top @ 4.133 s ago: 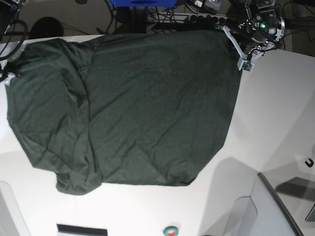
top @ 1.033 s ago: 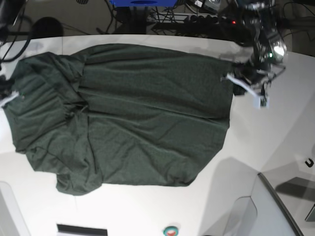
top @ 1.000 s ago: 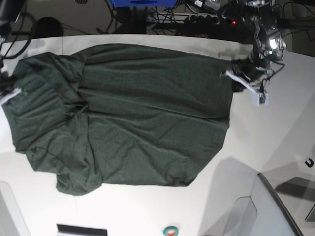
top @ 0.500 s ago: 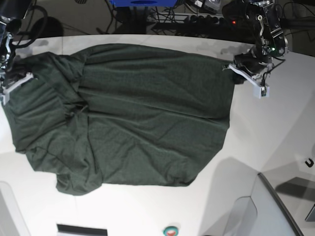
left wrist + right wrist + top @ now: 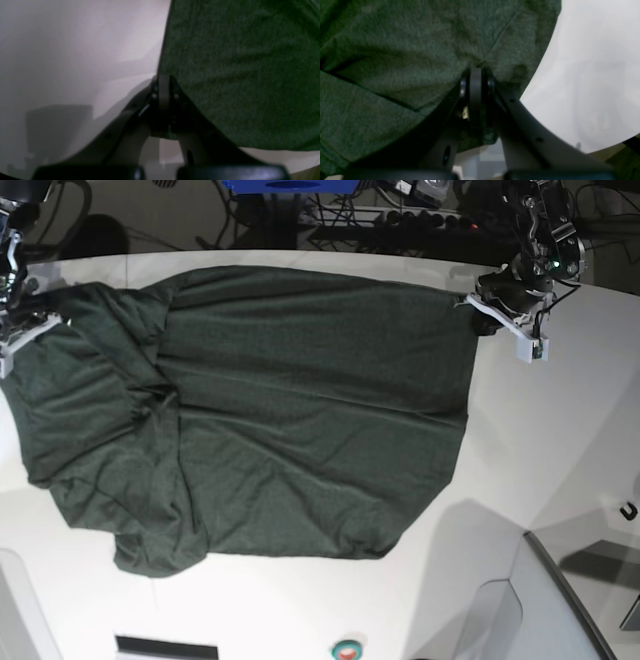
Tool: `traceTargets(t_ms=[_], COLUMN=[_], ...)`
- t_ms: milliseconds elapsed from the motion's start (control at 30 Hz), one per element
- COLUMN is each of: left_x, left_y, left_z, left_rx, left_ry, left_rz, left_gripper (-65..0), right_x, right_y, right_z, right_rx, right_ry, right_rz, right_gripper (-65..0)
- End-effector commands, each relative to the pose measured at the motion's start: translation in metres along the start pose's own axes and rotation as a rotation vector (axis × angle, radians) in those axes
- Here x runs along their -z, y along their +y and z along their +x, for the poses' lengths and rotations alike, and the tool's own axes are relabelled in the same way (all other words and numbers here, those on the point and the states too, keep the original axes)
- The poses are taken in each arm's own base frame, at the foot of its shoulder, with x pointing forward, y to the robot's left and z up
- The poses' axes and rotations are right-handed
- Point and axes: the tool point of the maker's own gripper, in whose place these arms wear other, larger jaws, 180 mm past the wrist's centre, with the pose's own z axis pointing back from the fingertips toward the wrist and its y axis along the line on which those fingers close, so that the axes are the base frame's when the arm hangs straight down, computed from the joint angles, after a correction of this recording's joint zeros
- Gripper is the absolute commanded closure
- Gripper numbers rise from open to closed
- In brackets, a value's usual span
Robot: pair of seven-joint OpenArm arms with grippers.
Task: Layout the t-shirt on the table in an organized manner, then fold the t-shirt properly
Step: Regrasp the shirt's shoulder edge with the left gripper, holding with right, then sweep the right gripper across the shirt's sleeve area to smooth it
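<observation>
1. The t-shirt fills the right half of the left wrist view, its straight edge running down toward the left gripper. The fingers are closed flat together, and a scrap of green shows between them lower down, so they appear to be pinching the shirt's edge. Bare white table lies to the left of the cloth. The fabric here looks smooth, which suggests this corner is already drawn out.

2. In the right wrist view the shirt covers most of the frame, with a diagonal seam and several dark creases running across it. The right gripper has its fingers pressed shut, and cloth bunches around and beneath the tips, so it is gripping the fabric near the shirt's edge; the table shows to the right. The folds here say this side is not yet flat.

3. The base view shows the whole shirt spread across the middle of the table. Its right portion, toward the left gripper at the upper right corner of the cloth, lies broad and fairly even. Its left portion, toward the right gripper at the far left edge, is doubled over, with heavy wrinkles and a rumpled lobe at the lower left.

4. Judging from this, the laying-out is only partly done: the left side of the picture needs unfolding and smoothing, and no fold has been started.
</observation>
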Motion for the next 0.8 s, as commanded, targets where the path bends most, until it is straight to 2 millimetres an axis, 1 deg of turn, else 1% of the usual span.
traceTargets(t_ms=[0,100,133,200,333,400,433,467,500,567,600,633,700,733,767], left_x=[-0.005,-0.013,-0.017,-0.025,-0.037,-0.039,-0.039,-0.039,-0.039,-0.038,-0.039,-0.040,-0.041,-0.043,-0.046], left_y=[0.005,0.003,0.003,0.001,-0.003,-0.003,-0.003,-0.003,-0.003,-0.003,-0.002,-0.002,-0.002,0.001,0.008], left_z=[-0.003,0.011,0.010,0.017,0.026,0.029,0.029,0.029,0.029,0.027,0.022,0.020,0.017,0.014,0.013], left_rx=[0.020,0.049,0.057,0.081,0.114,0.118,0.119,0.119,0.118,0.115,0.114,0.113,0.115,0.111,0.102], left_ry=[0.016,-0.019,-0.019,-0.043,-0.076,-0.083,-0.085,-0.085,-0.083,-0.079,-0.069,-0.066,-0.060,-0.055,-0.055], left_rz=[0.019,0.024,0.027,0.031,0.036,0.037,0.037,0.037,0.037,0.036,0.037,0.037,0.039,0.045,0.063], left_gripper=[0.0,0.0,0.0,0.0,0.0,0.0,0.0,0.0,0.0,0.0,0.0,0.0,0.0,0.0,0.0], right_x=[-0.002,-0.010,-0.014,-0.025,-0.042,-0.046,-0.046,-0.045,-0.044,-0.041,-0.039,-0.039,-0.040,-0.041,-0.039], right_y=[-0.008,-0.007,-0.008,-0.007,0.002,0.010,0.021,0.034,0.046,0.063,0.078,0.091,0.111,0.120,0.129], right_z=[0.000,0.016,0.019,0.027,0.054,0.063,0.069,0.074,0.077,0.083,0.087,0.089,0.091,0.095,0.096], right_rx=[-0.014,-0.037,-0.046,-0.071,-0.116,-0.137,-0.164,-0.191,-0.217,-0.268,-0.308,-0.345,-0.417,-0.444,-0.453], right_ry=[0.018,-0.027,-0.040,-0.078,-0.161,-0.181,-0.184,-0.184,-0.175,-0.159,-0.152,-0.147,-0.136,-0.141,-0.137], right_rz=[-0.018,-0.024,-0.028,-0.033,-0.030,-0.017,0.004,0.028,0.050,0.082,0.118,0.153,0.222,0.252,0.283], right_gripper=[-2.3,-2.3,-2.3,-2.7,-3.0,-3.3,-5.0,-8.0,-12.6,-20.6,-23.9,-26.0,-27.5,-27.8,-27.8])
